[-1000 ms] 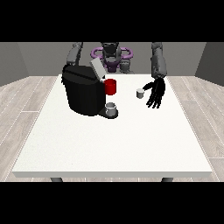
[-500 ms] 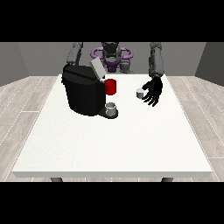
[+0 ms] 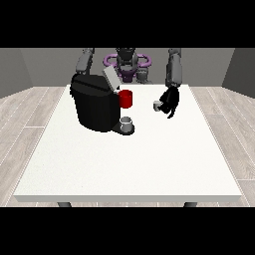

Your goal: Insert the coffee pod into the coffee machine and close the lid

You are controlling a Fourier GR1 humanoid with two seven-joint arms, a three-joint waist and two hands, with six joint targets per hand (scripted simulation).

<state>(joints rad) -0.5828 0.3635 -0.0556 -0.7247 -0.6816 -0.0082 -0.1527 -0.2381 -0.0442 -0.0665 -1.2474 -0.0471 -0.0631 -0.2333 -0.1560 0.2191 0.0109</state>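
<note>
White table (image 3: 124, 164), red mug (image 3: 126, 98) perhaps.

The coffee machine (image 3: 95, 107) is a bulky black block standing upright on the white table (image 3: 129, 164), towards its far side at the view's left. Its grey lid (image 3: 110, 78) is tilted up and open at the top. A red part (image 3: 126, 98) sticks out on the side facing the pod, and a small grey cup (image 3: 126, 122) sits on the base beneath it. The coffee pod (image 3: 157, 105) is a small pale capsule, well apart from the machine towards the view's right, right against the hand (image 3: 171, 101) there.
</note>
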